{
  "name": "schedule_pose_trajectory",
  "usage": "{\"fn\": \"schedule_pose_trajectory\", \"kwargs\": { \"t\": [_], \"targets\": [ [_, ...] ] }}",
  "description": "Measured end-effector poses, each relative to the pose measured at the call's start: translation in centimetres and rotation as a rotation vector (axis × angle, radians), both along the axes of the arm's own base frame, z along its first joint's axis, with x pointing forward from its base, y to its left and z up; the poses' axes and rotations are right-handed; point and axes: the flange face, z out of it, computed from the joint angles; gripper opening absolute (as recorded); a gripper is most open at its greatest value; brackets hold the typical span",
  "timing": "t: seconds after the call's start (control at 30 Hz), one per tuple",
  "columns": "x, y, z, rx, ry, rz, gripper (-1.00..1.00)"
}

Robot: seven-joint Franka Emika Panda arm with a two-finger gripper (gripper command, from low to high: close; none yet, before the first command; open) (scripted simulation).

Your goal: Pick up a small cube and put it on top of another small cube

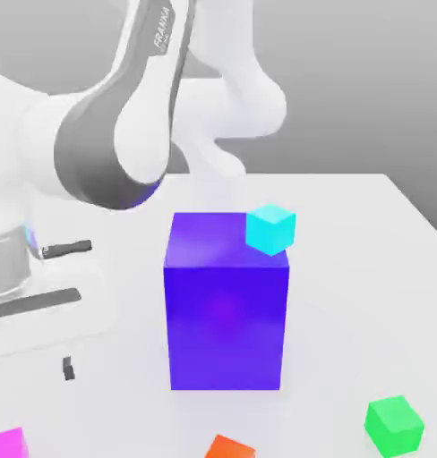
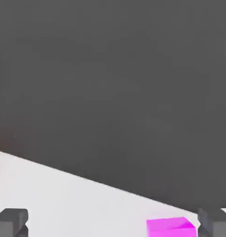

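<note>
Pink cube sits near on the exterior view's left, the gripper wide open and empty, "FRANKA" on the arm.

Cube: a small magenta cube, plain and evenly colored, its edges straight and its shades varying slightly from face to face.
Location: on the pale surface, between seven and eight o'clock from the center of the exterior view, partly cropped by the frame.
Pose: upright, with a corner edge turned toward the exterior view's right.
Faces: two adjoining sides are seen in the hand view, where the frame again crops the cube.
</note>
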Motion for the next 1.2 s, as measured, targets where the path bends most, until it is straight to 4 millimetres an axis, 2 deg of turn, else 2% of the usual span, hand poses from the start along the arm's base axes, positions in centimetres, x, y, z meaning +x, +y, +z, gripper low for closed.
{"fn": "schedule_pose_trajectory", "kwargs": {
  "t": [0.13,0.27,0.3,0.47,0.5,0.57,0.63,0.67,0.8,0.93,1.07,1.13,1.2],
  "targets": [
    [-1.5,-3.0,-5.0,-0.054,0.075,0.047,0.00],
    [-1.8,-3.9,-11.2,-0.072,0.095,0.063,0.00],
    [-1.9,-3.9,-12.3,-0.071,0.096,0.063,-1.00],
    [-1.9,-3.9,-12.3,-0.070,0.098,0.063,-1.00],
    [-2.0,-3.9,-12.9,-0.069,0.098,0.063,-1.00],
    [-1.9,-4.0,-11.1,-0.071,0.098,0.064,-1.00],
    [-1.9,-4.0,-8.1,-0.071,0.098,0.064,-1.00],
    [-1.6,-2.8,-7.1,-0.066,0.100,0.080,-1.00],
    [0.6,7.2,-6.3,-0.049,0.112,0.231,-1.00],
    [1.0,17.2,-5.5,-0.047,0.115,0.388,-1.00],
    [-0.7,27.3,-4.2,-0.059,0.107,0.555,-1.00],
    [-2.2,32.3,-3.5,-0.071,0.097,0.645,-1.00],
    [-3.9,37.4,-3.8,-0.084,0.086,0.736,-1.00]
  ]
}}
